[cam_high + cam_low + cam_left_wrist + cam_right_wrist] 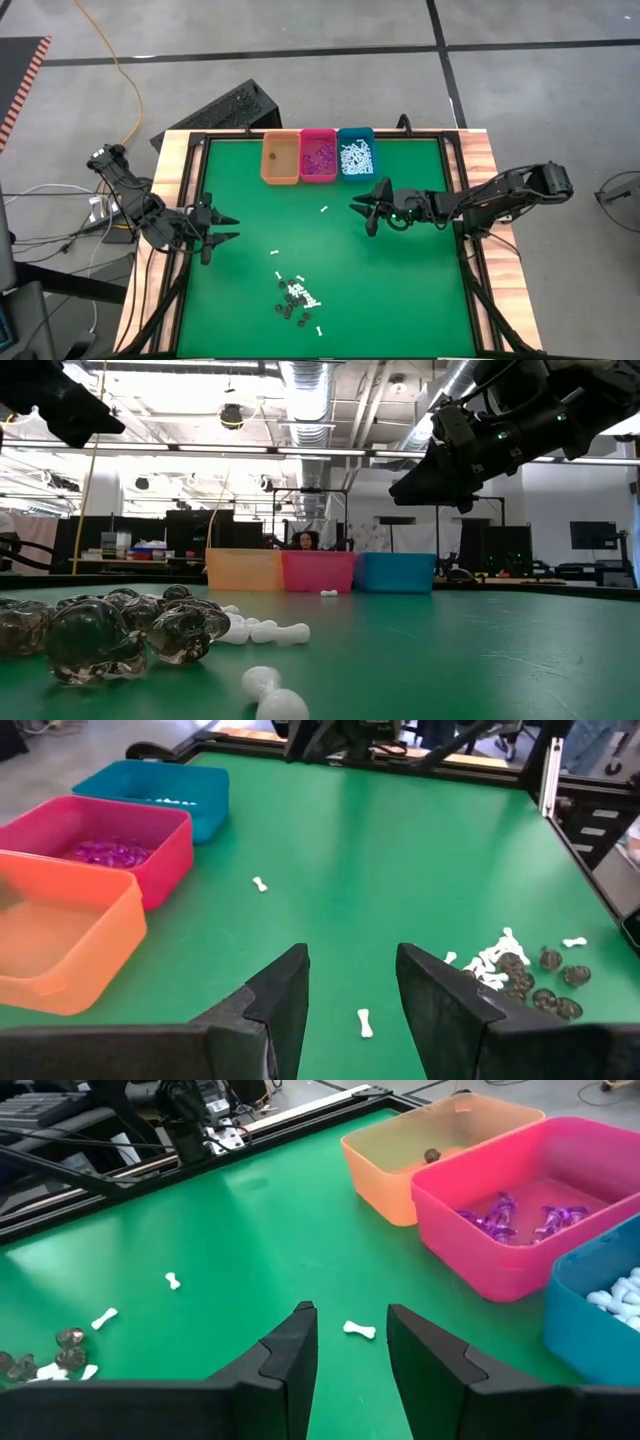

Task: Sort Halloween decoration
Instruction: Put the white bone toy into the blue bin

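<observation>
The Halloween decoration pieces lie mostly in a small pile (298, 295) near the table's front edge: white bone-like sticks and dark bits, which show close up in the low view (110, 630). Single white sticks lie apart on the green mat (323, 209) (276, 250) (319, 330). My left gripper (230, 228) (350, 960) hovers open at the left side of the mat, with one white stick (364, 1022) on the mat beyond its fingers. My right gripper (362, 215) (350, 1320) hovers open right of centre, with another white stick (359, 1329) on the mat beyond its fingers. Neither holds anything.
Three bins stand side by side at the far edge: orange (280, 160) with a dark bit (432, 1154), pink (319, 155) with purple bits (520, 1215), teal (355, 152) with white sticks. A black frame (455, 180) rims the mat. Open mat lies between the grippers.
</observation>
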You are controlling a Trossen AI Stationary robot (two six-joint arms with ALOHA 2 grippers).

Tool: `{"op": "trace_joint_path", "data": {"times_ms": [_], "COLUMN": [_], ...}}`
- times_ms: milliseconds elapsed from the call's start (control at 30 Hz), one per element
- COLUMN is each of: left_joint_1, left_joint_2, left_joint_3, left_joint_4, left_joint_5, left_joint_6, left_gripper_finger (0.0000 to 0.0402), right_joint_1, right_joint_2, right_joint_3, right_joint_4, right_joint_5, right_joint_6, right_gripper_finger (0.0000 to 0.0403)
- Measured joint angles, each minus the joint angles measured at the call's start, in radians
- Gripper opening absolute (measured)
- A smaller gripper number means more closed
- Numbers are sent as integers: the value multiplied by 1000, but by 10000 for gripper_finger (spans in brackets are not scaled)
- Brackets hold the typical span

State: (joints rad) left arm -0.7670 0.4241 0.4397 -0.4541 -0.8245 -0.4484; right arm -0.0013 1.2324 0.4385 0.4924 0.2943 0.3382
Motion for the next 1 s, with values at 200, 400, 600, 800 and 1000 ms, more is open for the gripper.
{"op": "trace_joint_path", "data": {"times_ms": [200,400,600,800,1000], "left_joint_1": [0,1,1,1,1], "left_joint_2": [0,1,1,1,1], "left_joint_3": [0,0,0,0,0], "left_joint_4": [-8,-5,-5,-5,-5], "left_joint_5": [-2,-93,-98,-77,-13], "left_joint_6": [7,-60,-90,-91,-88], "left_gripper_finger": [142,142,142,142,142], "right_joint_1": [-17,-27,-3,19,64], "right_joint_2": [0,0,0,0,1], "right_joint_3": [0,0,0,0,0], "right_joint_4": [12,13,7,9,8], "right_joint_5": [2,6,5,5,5], "right_joint_6": [5,54,55,89,101], "right_gripper_finger": [152,152,152,152,152]}}
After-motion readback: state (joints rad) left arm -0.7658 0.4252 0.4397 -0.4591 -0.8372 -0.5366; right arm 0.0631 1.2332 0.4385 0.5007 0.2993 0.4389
